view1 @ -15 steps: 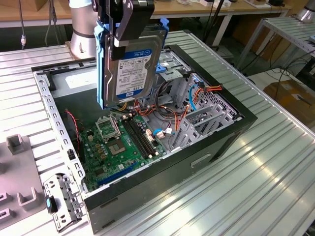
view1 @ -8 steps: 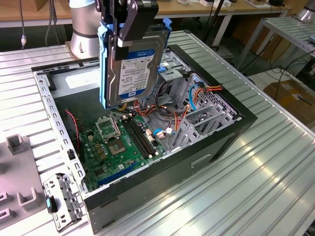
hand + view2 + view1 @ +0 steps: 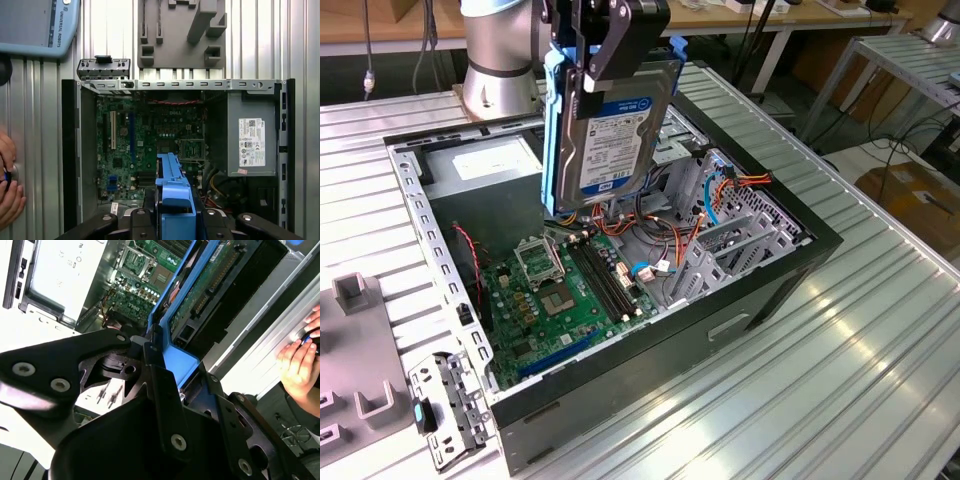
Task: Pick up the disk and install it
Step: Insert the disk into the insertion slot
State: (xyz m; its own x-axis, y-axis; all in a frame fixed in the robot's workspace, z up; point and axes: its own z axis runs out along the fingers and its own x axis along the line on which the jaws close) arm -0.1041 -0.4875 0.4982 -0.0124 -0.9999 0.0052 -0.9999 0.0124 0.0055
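Observation:
The disk (image 3: 620,140), a silver-grey hard drive with a white label, a blue band and blue side rails, hangs upright above the open computer case (image 3: 720,300). My gripper (image 3: 605,72) is shut on its upper end, one black finger lying across the labelled face. In the second wrist view my gripper (image 3: 160,357) clamps the blue rail, and the disk is seen nearly edge-on. In the first wrist view the disk's blue rail (image 3: 172,190) runs out from my gripper (image 3: 175,222) over the motherboard (image 3: 150,145).
Inside the case sit a grey power supply box (image 3: 250,140), cables and a metal drive cage (image 3: 740,235). A grey fixture (image 3: 180,35) and a metal latch bracket (image 3: 445,400) lie beside the case. A person's hand (image 3: 7,185) rests on the table.

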